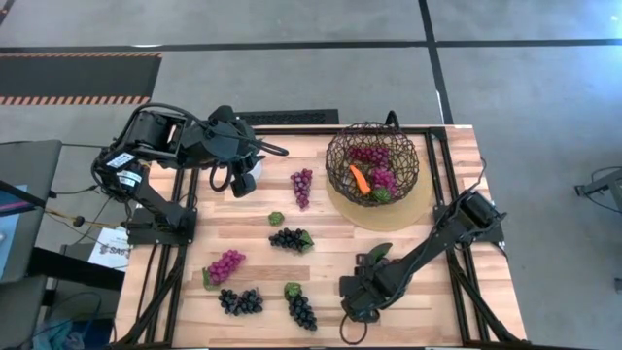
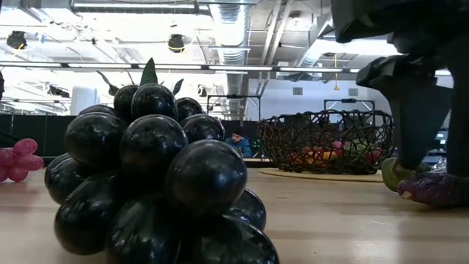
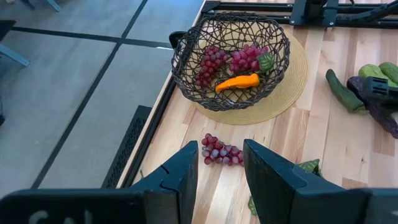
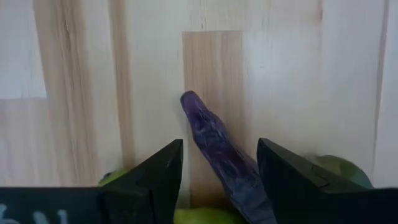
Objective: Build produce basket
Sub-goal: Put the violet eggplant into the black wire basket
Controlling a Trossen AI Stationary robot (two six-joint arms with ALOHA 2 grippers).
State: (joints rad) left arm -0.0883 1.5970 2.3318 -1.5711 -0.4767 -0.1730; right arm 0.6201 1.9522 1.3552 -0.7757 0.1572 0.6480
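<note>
On its tan mat [image 1: 420, 209] at the table's far right sits the wire basket [image 1: 372, 162], holding a carrot [image 1: 361, 178] and magenta grapes [image 1: 369, 153]; near the front edge my right gripper [image 4: 219, 163] is lowered, fingers spread either side of the purple eggplant [image 4: 219, 146]; my left gripper [image 3: 221, 163] hovers parted high up, to the left of a grape bunch [image 3: 221, 151]; more bunches [image 1: 291, 238] lie scattered.

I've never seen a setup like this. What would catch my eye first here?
Probably the dark wire basket on a tan mat at the table's far right, already holding grapes and an orange carrot. More grape bunches lie scattered over the wood. Near the front, the right gripper straddles a purple eggplant, fingers open.
</note>
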